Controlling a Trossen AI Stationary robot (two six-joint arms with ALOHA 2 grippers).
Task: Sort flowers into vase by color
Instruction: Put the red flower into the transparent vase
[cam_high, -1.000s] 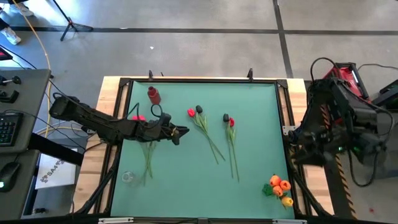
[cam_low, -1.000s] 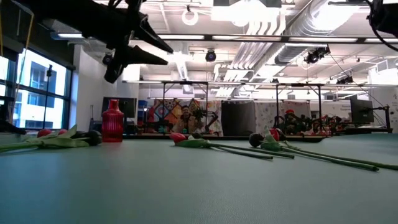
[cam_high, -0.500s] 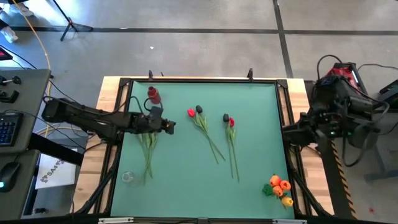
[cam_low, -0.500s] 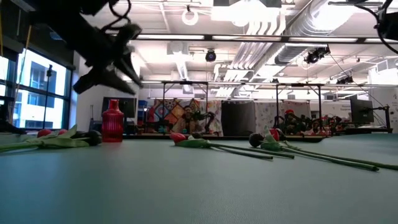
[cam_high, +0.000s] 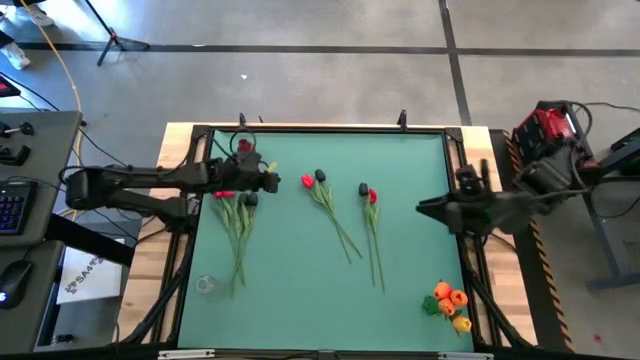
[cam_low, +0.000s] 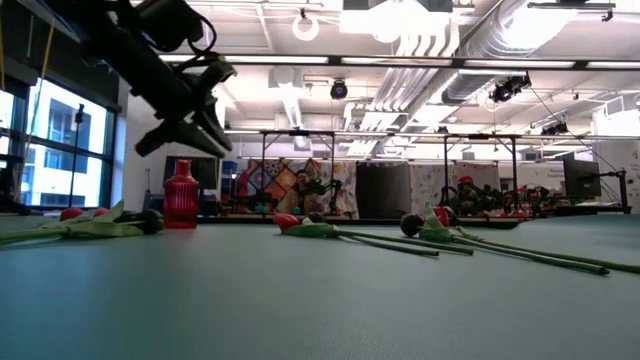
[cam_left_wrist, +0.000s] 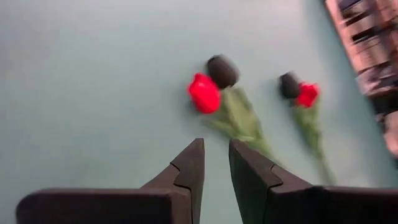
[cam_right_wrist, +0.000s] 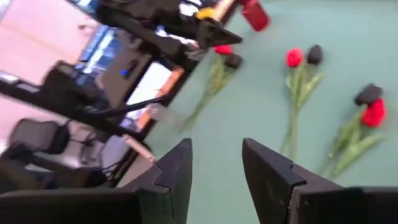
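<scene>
Artificial tulips lie flat on the green table in groups, with red and black heads in each. The left group (cam_high: 238, 205) is by the red vase (cam_high: 244, 150). The middle pair (cam_high: 314, 180) and the right pair (cam_high: 368, 194) lie farther right. An orange-yellow bunch (cam_high: 450, 302) lies at the near right corner. My left gripper (cam_high: 276, 184) hovers high between the vase and the middle pair (cam_left_wrist: 211, 84), slightly open and empty (cam_left_wrist: 216, 149). My right gripper (cam_high: 422, 208) reaches in over the right edge, open and empty (cam_right_wrist: 216, 149).
A small clear glass (cam_high: 205, 285) stands near the near left corner. The red vase (cam_low: 180, 196) stands at the far left. A raised frame runs round the table's edges (cam_high: 320, 128). Bare green table lies in the near middle (cam_high: 300, 300).
My left gripper has moved toward the far edge and a little left, from above the left tulips to beside the vase. My right arm has unfolded from beyond the right edge and reached left over the table. No flower has moved.
</scene>
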